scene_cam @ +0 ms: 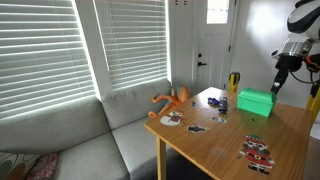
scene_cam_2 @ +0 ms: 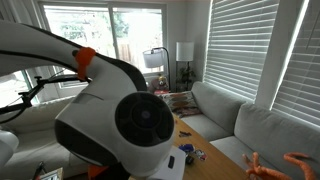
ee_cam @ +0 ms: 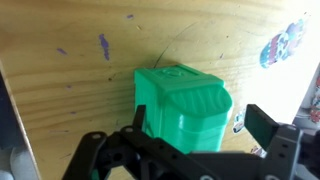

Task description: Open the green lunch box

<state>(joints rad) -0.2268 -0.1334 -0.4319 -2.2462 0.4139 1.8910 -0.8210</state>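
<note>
As I look down through the wrist view, the bright green rectangular plastic lunch box (ee_cam: 180,100) sits lid-on upon the light wooden table (ee_cam: 70,90). My black gripper (ee_cam: 195,125) enters from 6 o'clock, jaws spread wide above it.

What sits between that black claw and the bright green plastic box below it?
Nothing: in the wrist view the open black gripper frames the bright green rectangular plastic lunch box, with no object between.
</note>
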